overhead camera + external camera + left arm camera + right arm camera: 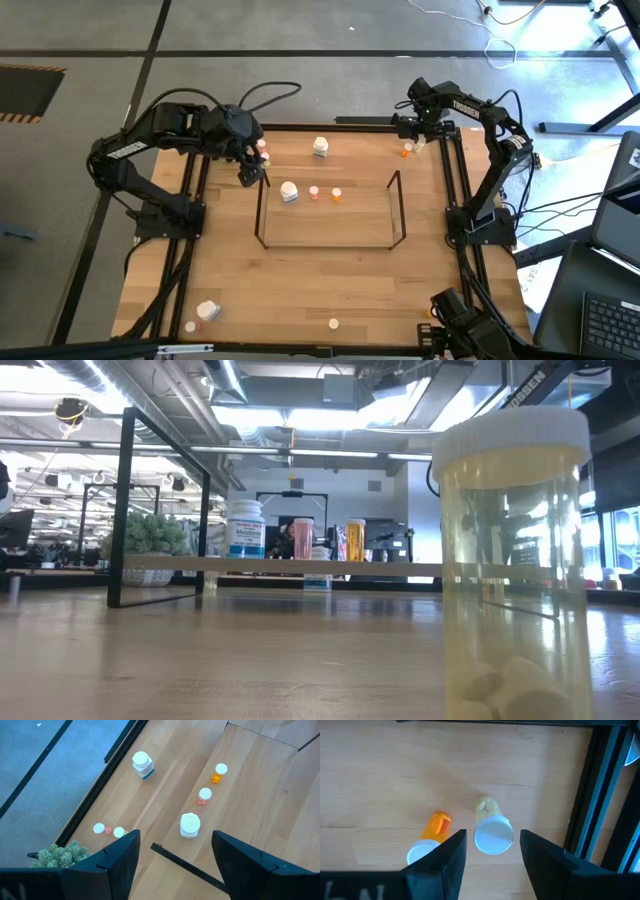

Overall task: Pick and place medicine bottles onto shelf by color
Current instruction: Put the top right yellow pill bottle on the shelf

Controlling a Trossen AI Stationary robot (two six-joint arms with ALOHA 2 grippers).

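Right end effector (492,852): fingers apart, just above the cream bottle (492,832) on the worktop (330,280).
Left end effector (175,860): apart, waiting by the shelf (330,243).
Tip: drop straight down, don't bump the orange bottle (430,840).

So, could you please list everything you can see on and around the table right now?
shelf: one, black wire frame with wood base, mid-table
large bottles: three, white; one on the shelf, one just beyond it, one at the near-left corner
small bottles on the shelf: two, pink and orange, beside the white one
other small bottles: pink and cream pair by the plant; orange and cream at the far right; cream at the near edge
plant: one, green, far left
table: one, light wood
left gripper: open, at the shelf's left end
right gripper: open, over the far-right cream bottle
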